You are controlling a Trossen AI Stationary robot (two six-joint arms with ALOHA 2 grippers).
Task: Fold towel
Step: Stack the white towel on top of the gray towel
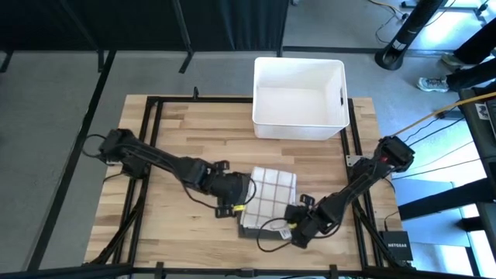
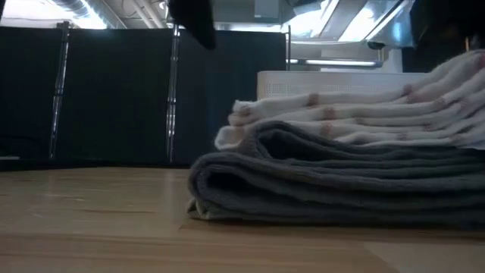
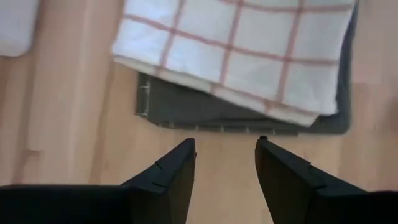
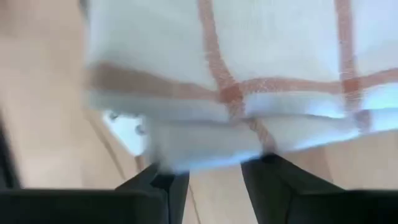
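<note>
- Clearly, the checked towel (image 1: 267,194) lies folded on the table (image 1: 194,132), near its front edge and between the two arms, on top of a grey towel (image 3: 249,115) whose edge sticks out beneath it.
- From the low view the pair reads as a neat stack: white and red layers above, thick grey folds below, flat on the wood. That suggests the fold is largely made and the cloth has been laid down to rest.
- The left claw (image 3: 225,165) sits just beside the stack's left edge, its fingers spread with bare wood between them and nothing pinched. In its wrist view the tips stand a little apart from the grey edge, so it looks like a claw that has let go.
- The right claw (image 4: 214,177) is at the stack's front right corner. Its fingers stand parted, and the checked hem lies right at the tips; whether it nips the cloth I cannot tell, since the hem blurs across the gap.
- Placed at opposite sides, the arms look set to square up or release the cloth evenly.
- A white bin (image 1: 299,98) stands at the table's back, well apart from the towels, perhaps a place for finished work.
</note>
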